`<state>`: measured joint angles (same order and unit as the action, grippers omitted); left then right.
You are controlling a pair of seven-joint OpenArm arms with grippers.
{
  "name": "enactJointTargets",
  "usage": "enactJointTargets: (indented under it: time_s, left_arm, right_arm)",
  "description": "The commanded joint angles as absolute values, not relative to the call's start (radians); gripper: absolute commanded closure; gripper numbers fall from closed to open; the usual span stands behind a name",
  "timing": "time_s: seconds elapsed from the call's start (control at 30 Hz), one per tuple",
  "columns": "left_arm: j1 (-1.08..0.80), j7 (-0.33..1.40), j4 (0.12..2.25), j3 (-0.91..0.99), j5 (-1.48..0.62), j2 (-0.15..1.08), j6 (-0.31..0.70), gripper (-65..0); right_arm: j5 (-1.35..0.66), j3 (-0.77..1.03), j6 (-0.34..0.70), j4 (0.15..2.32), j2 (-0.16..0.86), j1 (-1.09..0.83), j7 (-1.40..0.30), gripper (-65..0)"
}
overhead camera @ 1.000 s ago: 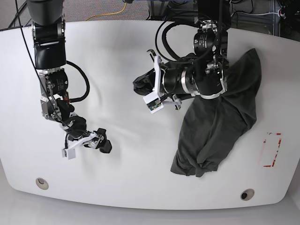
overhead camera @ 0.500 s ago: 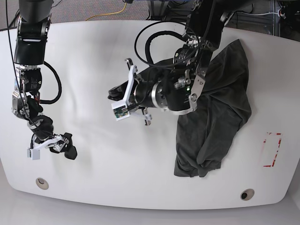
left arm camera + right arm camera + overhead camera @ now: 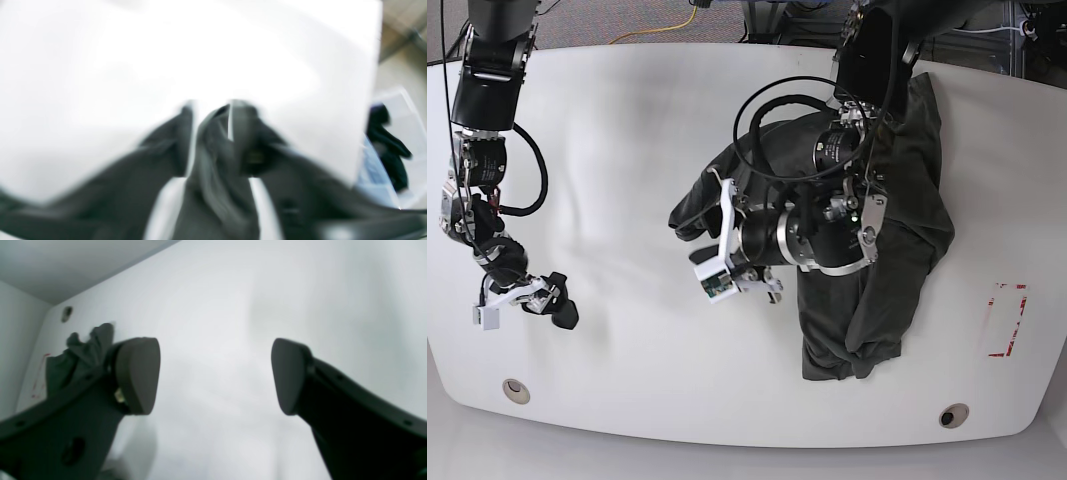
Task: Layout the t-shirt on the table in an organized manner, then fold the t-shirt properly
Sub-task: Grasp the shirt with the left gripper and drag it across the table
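The dark charcoal t-shirt [image 3: 897, 240] lies bunched on the right half of the white table [image 3: 627, 130], with one part drawn out leftward beneath my left arm. My left gripper [image 3: 685, 215] is at the end of that drawn-out part, near the table's middle. In the blurred left wrist view a fold of the t-shirt [image 3: 213, 156] lies between the fingers [image 3: 253, 146], with thin white slits on both sides of it, so the jaws stand slightly apart. My right gripper [image 3: 557, 310] hovers well above the table at the front left, wide open [image 3: 213, 373] and holding nothing. The t-shirt [image 3: 80, 353] is well to the right of it.
A red tape rectangle [image 3: 1007, 320] marks the table's right side. Two round grommet holes [image 3: 516, 389] [image 3: 953, 414] sit near the front edge. A black cable loop [image 3: 767, 110] arches over my left arm. Beyond the table's edge stands a pale bin [image 3: 387, 143] with dark cloth.
My left arm has swung forward and left, dragging more cloth with it, and its jaws have parted. My right arm has drawn back to the table's left side, still open.
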<state>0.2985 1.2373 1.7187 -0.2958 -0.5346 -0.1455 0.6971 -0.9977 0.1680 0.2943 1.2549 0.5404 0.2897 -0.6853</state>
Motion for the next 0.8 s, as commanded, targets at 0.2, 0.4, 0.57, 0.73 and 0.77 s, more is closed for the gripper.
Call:
enactJointTargets:
  time_s: [0.2, 0.4, 0.57, 0.73, 0.77]
  left_arm:
    - [0.335, 1.271, 1.833, -0.104, -0.555, -0.157, 0.698, -36.1]
    - [0.346, 1.293, 1.874, 0.018, -0.556, -0.097, 0.698, -36.1]
    - [0.335, 1.299, 1.868, 0.213, -0.555, 0.015, 0.698, -36.1]
    - [0.262, 1.296, 1.859, 0.389, -0.553, 0.125, 0.698, -36.0]
    - [0.246, 1.296, 1.857, 0.424, -0.552, 0.151, 0.698, -36.0]
  right_arm:
    - [-1.013, 0.171, 0.308, 1.307, 0.518, 0.297, -0.667, -49.8]
    - [-1.012, 0.170, 0.308, 1.308, 0.506, 0.297, -0.668, -49.8]
    - [-1.012, 0.122, 0.308, 1.308, 0.470, 0.302, -0.688, -49.8]
    - [-1.013, 0.070, 0.308, 1.316, 0.460, 0.298, -0.688, -49.8]
    - [-1.012, 0.058, 0.308, 1.319, 0.452, 0.298, -0.688, -49.8]
